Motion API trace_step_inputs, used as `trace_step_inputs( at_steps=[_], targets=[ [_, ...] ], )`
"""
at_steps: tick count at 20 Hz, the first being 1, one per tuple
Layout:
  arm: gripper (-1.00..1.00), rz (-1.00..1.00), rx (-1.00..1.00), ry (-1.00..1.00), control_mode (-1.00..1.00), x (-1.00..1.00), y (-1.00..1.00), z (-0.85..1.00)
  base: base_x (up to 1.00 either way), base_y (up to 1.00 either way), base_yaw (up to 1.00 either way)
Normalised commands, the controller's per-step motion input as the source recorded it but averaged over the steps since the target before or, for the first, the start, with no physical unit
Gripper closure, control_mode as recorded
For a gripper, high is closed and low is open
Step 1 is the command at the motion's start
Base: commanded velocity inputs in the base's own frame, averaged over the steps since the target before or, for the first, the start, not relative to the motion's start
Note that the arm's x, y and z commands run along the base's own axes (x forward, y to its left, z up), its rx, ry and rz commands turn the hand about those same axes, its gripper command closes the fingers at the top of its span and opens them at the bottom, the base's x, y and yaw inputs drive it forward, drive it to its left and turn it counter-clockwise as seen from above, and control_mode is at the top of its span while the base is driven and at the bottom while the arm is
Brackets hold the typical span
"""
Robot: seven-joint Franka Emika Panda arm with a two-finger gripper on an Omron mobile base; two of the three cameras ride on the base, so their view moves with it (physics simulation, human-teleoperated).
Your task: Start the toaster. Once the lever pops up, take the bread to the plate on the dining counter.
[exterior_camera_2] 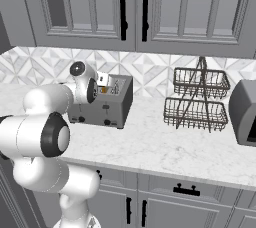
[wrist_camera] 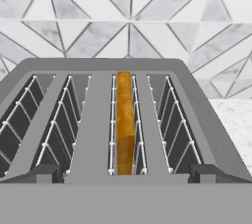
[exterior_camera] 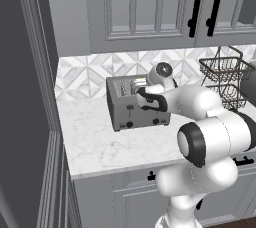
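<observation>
Bread (wrist_camera: 125, 125) seated edge-up in toaster (wrist_camera: 98, 120), third slot from left; gripper (wrist_camera: 125, 173) held above with fingers spread wide, nothing gripped; extraction judged pending, descent astride the slice required.

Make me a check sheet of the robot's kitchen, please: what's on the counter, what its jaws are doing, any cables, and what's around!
Surface: white marble counter.
Job's things: grey toaster by the wall; bread standing in its third slot from the left in the hand view.
Clutter: two-tier wire basket, grey appliance beside it.
Grippers: gripper above the toaster, jaws open, holding nothing.
Cables: nothing seen.
Surroundings: grey cabinets, patterned tile wall.
</observation>
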Motion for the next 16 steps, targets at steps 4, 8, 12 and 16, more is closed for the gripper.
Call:
trace_step_inputs(
  at_steps=[4,8,12,16],
  targets=[
    [-1.0,0.0,0.0,0.0,-1.0,0.0,0.0,0.0,0.0,0.0,0.0],
    [-1.0,0.0,0.0,0.0,-1.0,0.0,0.0,0.0,0.0,0.0,0.0],
    [-1.0,0.0,0.0,0.0,-1.0,0.0,0.0,0.0,0.0,0.0,0.0],
    [-1.0,0.0,0.0,0.0,-1.0,0.0,0.0,0.0,0.0,0.0,0.0]
  ],
)
